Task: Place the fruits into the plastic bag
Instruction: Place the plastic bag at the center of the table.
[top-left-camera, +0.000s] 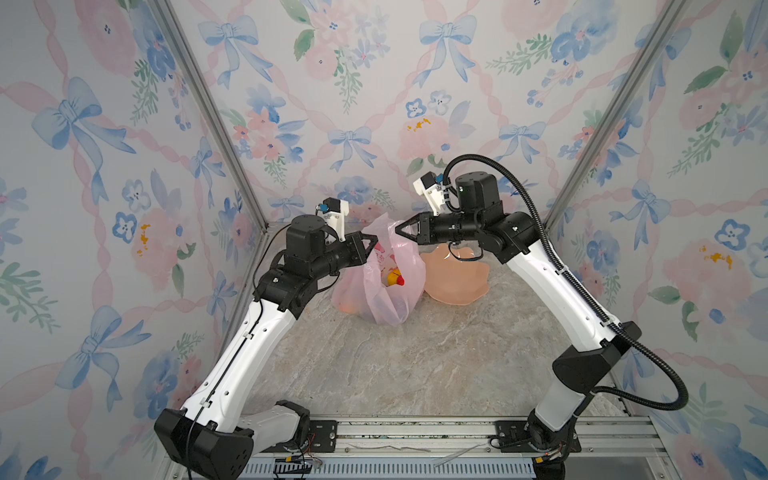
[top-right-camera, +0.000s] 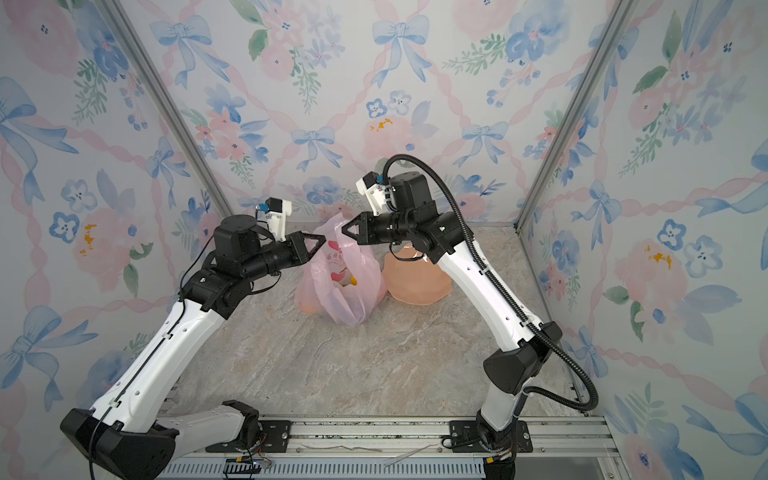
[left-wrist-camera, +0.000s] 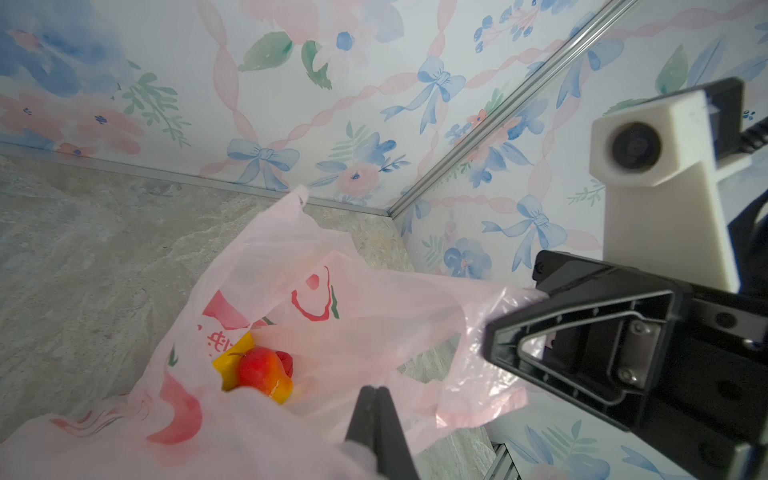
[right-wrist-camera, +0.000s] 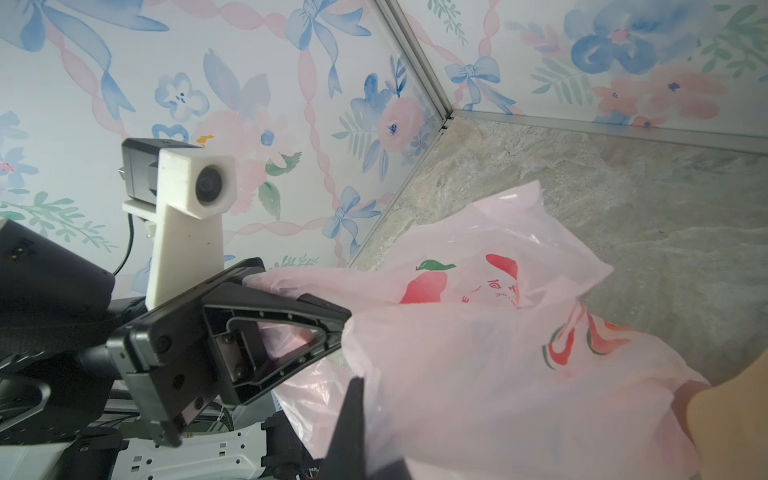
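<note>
Two closed grippers share the plastic bag (top-left-camera: 392, 291): left gripper (top-left-camera: 374, 240) pinches one rim, right gripper (top-left-camera: 398, 230) the opposite. Mouth spans between them; mango (left-wrist-camera: 262, 372) and yellow fruit (left-wrist-camera: 223, 368) lie inside, below.

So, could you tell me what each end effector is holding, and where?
Both hold the plastic bag by its upper edge: the left end effector pinches one side of the mouth, the right end effector the opposite side.
</note>
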